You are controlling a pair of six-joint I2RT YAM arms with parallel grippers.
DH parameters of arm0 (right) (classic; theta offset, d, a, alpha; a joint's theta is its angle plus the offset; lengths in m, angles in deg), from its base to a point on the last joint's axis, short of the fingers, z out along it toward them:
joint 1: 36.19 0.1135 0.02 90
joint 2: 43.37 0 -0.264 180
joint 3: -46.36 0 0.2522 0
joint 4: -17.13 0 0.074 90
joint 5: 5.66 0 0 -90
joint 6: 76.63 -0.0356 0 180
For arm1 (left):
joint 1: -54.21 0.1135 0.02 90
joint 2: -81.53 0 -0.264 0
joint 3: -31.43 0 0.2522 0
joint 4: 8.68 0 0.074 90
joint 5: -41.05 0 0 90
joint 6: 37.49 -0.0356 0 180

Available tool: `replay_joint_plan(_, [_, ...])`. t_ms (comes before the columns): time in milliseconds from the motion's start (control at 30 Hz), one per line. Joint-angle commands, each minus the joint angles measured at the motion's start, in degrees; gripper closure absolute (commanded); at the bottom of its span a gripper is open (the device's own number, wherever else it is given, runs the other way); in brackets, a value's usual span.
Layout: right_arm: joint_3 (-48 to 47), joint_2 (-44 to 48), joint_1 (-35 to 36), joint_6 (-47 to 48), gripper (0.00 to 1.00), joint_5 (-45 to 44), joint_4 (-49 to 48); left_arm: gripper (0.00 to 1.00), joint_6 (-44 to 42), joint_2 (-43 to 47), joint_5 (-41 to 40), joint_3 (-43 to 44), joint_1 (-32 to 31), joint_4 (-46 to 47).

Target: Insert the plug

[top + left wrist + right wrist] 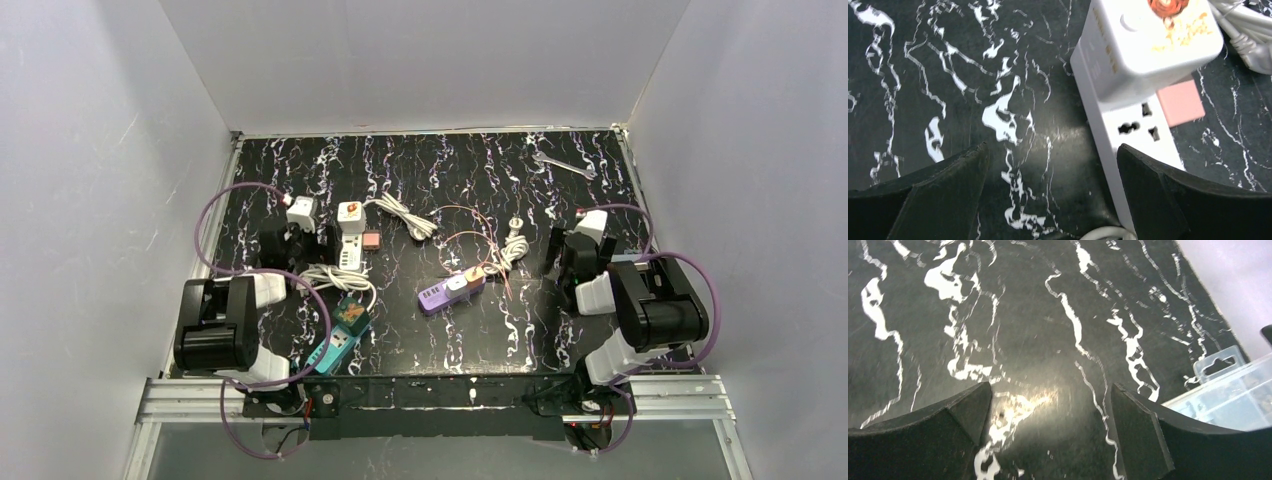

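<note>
1. Pale grey walls box in three sides of a black tabletop veined with white marbling (440, 340).
2. Two black-and-white arms reach in from the near edge. The left gripper (300, 243) hangs low over the table with its fingers (948, 185) spread wide and nothing between them. The right gripper (560, 258) is just as wide apart and empty over bare marbling.
3. A long white power strip (350, 250) lies just right of the left gripper; the left wrist view shows a free socket on its near part.
4. A white cube-shaped plug block with an orange mark (351, 214) sits on the strip's far end.
5. A purple power strip (450, 290) lies mid-table, and a teal one (335, 346) lies near the front edge.
6. A coiled white cord (402, 216) rests just right of the white strip.
7. A clear plastic box (1228, 395) shows at the right wrist view's edge.
8. A silver wrench (563, 165) lies far back on the right.
9. A small pink square (371, 241) lies against the white strip's right side.
</note>
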Motion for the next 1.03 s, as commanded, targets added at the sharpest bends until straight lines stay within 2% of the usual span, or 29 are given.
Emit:
replay_joint_plan(0, [6.31,-1.6,0.1,4.26,0.02,8.13,-22.3,0.02,1.98,2.79,-3.37,-9.3,1.19,18.16])
replay_joint_plan(100, [3.92,-1.23,0.14,6.36,0.02,12.94,-16.33,0.02,2.12,-0.79,-2.62,-15.37,1.19,33.76])
replay_joint_plan(167, [3.52,-1.82,-0.82,6.31,0.02,15.06,-16.59,0.02,1.9,1.4,-3.47,-12.79,1.26,25.01])
replay_joint_plan(233, [3.3,-1.23,-1.01,6.07,0.02,15.11,-15.1,0.02,2.56,0.23,-4.03,-13.24,1.4,28.32])
replay_joint_plan(1000, [4.0,-0.93,-1.02,6.13,0.02,15.09,-16.44,0.02,2.51,0.73,-4.38,-13.4,1.37,27.44])
